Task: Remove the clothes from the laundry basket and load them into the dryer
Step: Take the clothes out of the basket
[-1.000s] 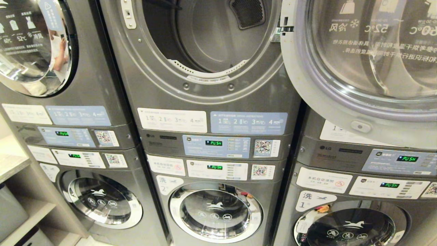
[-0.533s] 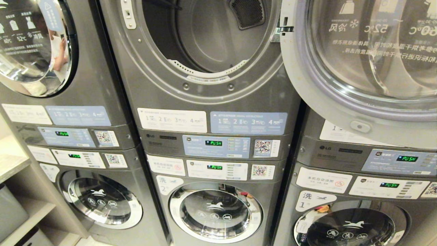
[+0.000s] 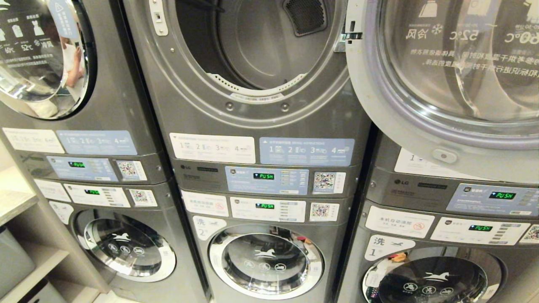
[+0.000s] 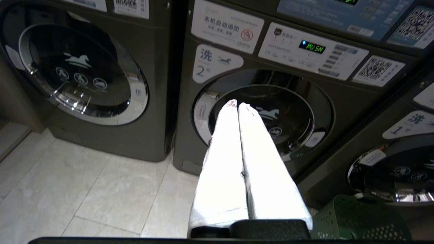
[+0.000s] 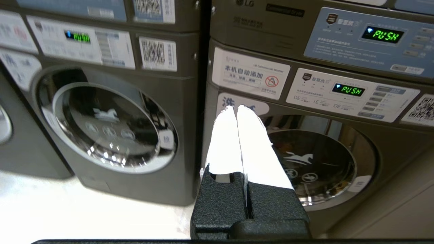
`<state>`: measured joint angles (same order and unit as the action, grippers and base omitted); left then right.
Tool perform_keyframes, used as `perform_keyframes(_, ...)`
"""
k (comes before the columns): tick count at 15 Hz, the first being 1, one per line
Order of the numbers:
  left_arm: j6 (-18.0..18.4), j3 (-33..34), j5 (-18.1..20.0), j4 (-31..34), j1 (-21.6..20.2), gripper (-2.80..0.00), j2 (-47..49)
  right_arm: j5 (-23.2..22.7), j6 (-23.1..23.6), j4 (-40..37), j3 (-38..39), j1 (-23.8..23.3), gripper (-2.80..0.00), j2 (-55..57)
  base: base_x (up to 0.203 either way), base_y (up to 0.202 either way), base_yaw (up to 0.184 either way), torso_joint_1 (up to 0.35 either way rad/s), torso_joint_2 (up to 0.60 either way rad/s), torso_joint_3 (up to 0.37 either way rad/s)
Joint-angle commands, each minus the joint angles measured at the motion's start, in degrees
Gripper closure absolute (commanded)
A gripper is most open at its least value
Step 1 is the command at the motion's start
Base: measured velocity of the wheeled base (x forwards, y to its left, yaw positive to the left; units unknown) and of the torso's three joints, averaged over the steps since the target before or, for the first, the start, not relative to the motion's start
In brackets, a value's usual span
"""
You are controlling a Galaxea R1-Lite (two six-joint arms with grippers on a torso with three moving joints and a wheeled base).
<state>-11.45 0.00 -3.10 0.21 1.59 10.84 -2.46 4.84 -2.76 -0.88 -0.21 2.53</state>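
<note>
Both pincers empty. Left pincer (image 4: pixel 237 105) pressed together, white fingers (image 4: pixel 223 162) touching along their length, nothing between them. Right pincer (image 5: pixel 236 109) likewise pressed together, pinching nothing. Neither arm visible from the head camera, so both probably carried low, below that camera's field.

Ahead of the left pincer: closed round door of washer 2 (image 4: pixel 268 118), bottom unit of the middle stack. Off to one side of that pincer and closer to the floor, near its base: green laundry basket (image 4: pixel 359 217), only a perforated rim and part of the wall showing, contents hidden, so no telling whether clothes remain inside. Pale floor tiles (image 4: pixel 84 189) underneath.

Ahead of the right pincer: closed door of washer 1 (image 5: pixel 312 162), green display (image 5: pixel 348 90) just above the fingertips, neighbouring washer door (image 5: pixel 108 125) to one side.

Well above both pincers, in the head view: middle dryer (image 3: pixel 261 50) with its drum open and bare as far as visible, no garment in sight. Dryer door (image 3: pixel 446 84) swung wide toward the right stack, likely left so to keep the opening clear for loading. A person's reflection in the glass of the dryer door on the left stack (image 3: pixel 42 54).

Judged stage: between grasps or at the start, fingers closed for travel. Next likely need: lowering toward the basket and spreading a pincer before any pick. Risk to watch: open door overhanging the right side.
</note>
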Motion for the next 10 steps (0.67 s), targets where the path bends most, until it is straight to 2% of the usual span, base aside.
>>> perform_keyframes(1, 0.0, 0.7, 0.1, 0.0, -0.6, 0.00, -5.7, 0.4, -2.2, 0.6, 0.2, 0.0, 0.00, -2.6, 0.000, 0.000, 0.000, 0.000, 0.00, 0.000)
perform_keyframes(3, 0.3, 1.0, 0.1, -0.6, -1.0, 0.00, -10.7, 1.1, -2.0, 0.6, 0.2, 0.0, 0.00, -2.5, 0.000, 0.000, 0.000, 0.000, 0.00, 0.000)
perform_keyframes(7, 0.6, 1.0, 0.3, -0.7, -1.1, 0.00, -10.8, 0.2, 2.3, 0.5, 0.2, 0.0, 0.00, -2.5, 0.000, 0.000, 0.000, 0.000, 0.00, 0.000)
perform_keyframes(10, 0.6, 1.1, 0.1, -0.7, -1.1, 0.00, -10.8, 0.3, 2.4, -1.8, -0.6, 0.0, 0.00, -1.6, 0.000, 0.000, 0.000, 0.000, 0.00, 0.000)
